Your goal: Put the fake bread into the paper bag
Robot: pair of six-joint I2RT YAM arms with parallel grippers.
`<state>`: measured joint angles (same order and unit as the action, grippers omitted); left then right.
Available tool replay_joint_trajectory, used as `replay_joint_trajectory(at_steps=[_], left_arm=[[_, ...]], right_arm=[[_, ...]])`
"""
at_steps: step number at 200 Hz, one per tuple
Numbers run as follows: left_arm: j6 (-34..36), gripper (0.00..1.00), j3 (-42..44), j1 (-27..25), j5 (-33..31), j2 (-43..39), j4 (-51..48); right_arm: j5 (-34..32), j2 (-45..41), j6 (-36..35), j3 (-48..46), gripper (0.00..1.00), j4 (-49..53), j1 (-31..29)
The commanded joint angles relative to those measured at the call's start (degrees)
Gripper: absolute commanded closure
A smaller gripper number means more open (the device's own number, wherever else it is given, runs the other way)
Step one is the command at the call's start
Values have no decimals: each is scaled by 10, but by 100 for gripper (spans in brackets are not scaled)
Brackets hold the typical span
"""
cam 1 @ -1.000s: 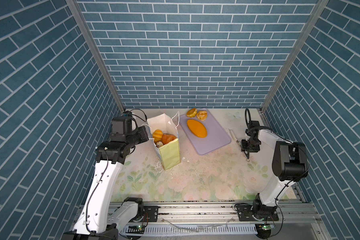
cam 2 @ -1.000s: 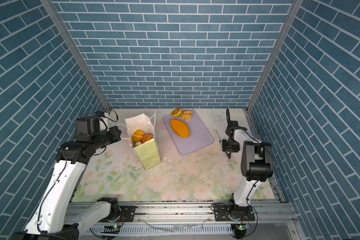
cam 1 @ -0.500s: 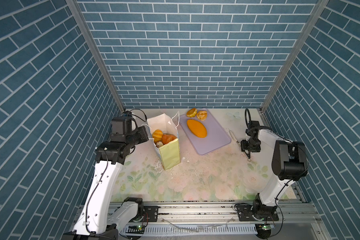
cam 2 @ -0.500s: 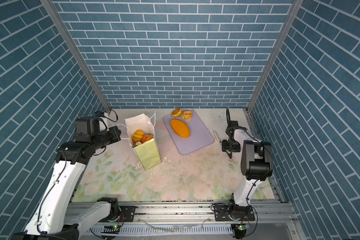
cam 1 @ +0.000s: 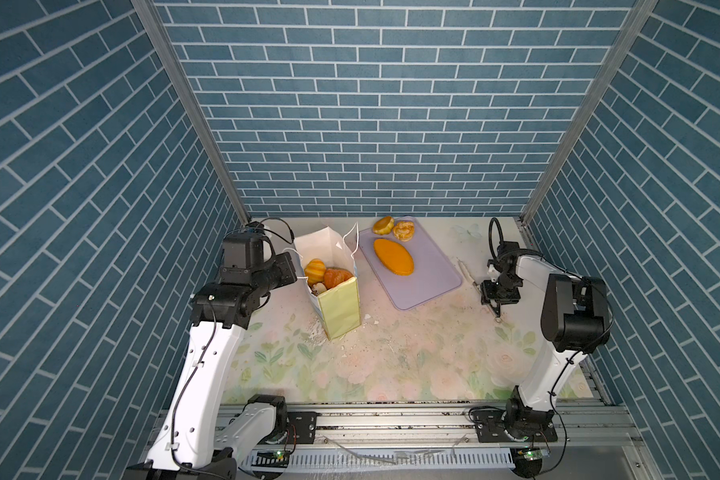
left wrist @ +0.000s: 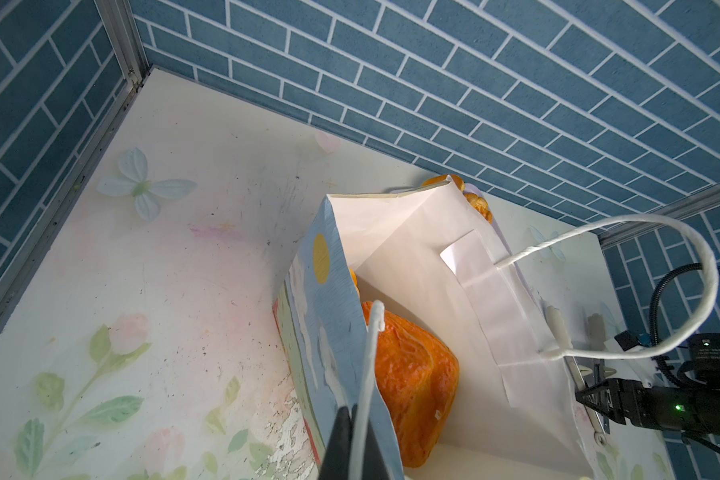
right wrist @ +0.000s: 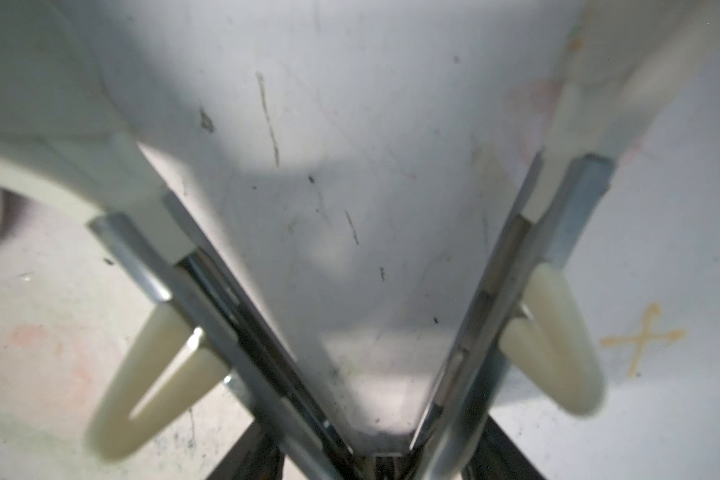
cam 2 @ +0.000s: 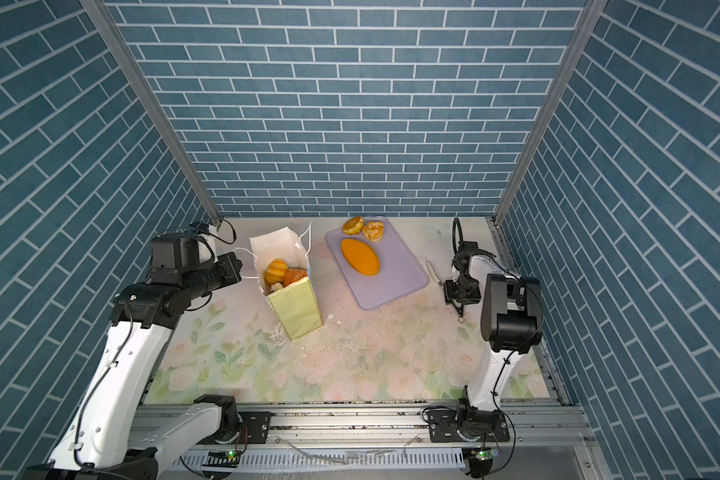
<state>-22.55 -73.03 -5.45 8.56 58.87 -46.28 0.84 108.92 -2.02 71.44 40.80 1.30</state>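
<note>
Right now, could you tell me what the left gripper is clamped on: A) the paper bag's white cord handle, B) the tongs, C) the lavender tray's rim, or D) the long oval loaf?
A: in the left wrist view the left gripper is shut on the white cord handle of the paper bag, while the long oval loaf lies apart from it on the tray.

The bag (cam 1: 341, 305) stood upright and open, holding a striped bun (cam 1: 315, 269), a croissant (cam 1: 336, 277) and perhaps more. An oval loaf (cam 1: 393, 256) and two small pastries (cam 1: 383, 225) lay to its right.
</note>
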Motion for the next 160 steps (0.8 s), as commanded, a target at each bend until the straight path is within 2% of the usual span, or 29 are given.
replay_joint_trajectory(at_steps=[1, 49, 104, 120, 138, 160], left_arm=[[8, 100, -7, -2, -10, -3, -7], [8, 100, -10, -2, -5, -2, -2], [11, 100, -15, -2, -3, -7, -5], [10, 100, -16, -2, -4, -8, -5], [11, 100, -18, -2, -6, -12, -4], [9, 100, -17, -2, -6, -13, -3]], right_arm=[[-13, 23, -25, -36, 36, -19, 2], [-20, 7, -54, -56, 38, -27, 2], [-63, 13, -56, -59, 39, -13, -2], [-60, 18, -50, -52, 42, -8, -2], [-54, 13, -38, -44, 51, 2, -2], [-31, -44, -2, -35, 56, 4, -4]])
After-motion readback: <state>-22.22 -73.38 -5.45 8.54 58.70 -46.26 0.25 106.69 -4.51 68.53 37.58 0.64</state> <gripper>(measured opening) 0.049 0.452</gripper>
